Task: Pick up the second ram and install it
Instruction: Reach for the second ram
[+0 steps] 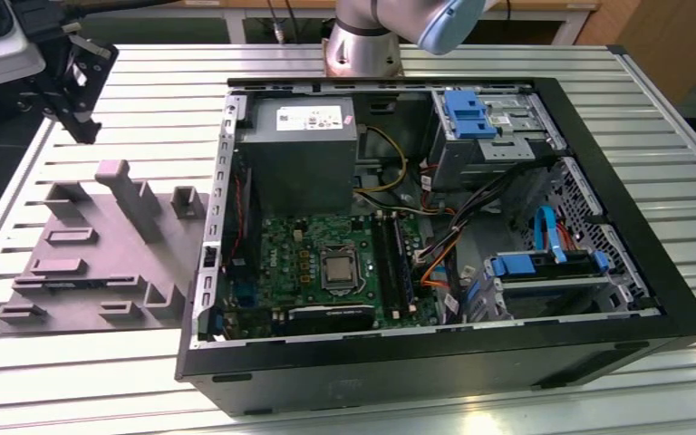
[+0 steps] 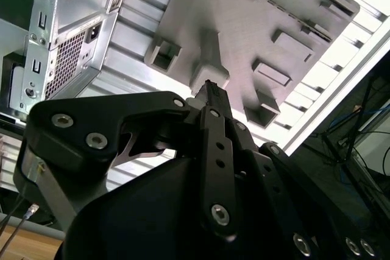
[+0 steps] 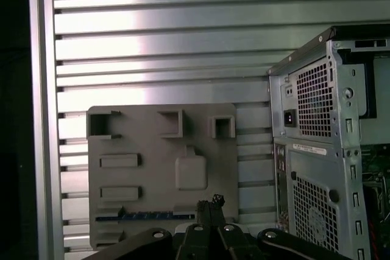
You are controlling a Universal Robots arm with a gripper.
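Surface was a slatted aluminium table [image 1: 94,385]. The second ram [image 3: 146,216] sat on edge in a long slot of the grey fixture block [image 3: 158,150], showing as a thin dark strip, not yet picked. The gripper [image 3: 211,204] hung above the block, clear of it, fingers pressed together and empty. My read: approach phase of the pick. A grasp would need the fingers parted and squared across the stick's thin edge, then a straight drop. The first wrist view gave the ram and its slot from above. The exterior view gave the open computer case [image 1: 445,362] beside the block, with its motherboard [image 1: 312,249] and black memory slots [image 1: 393,263]. Couldn't tell whether one slot was filled.
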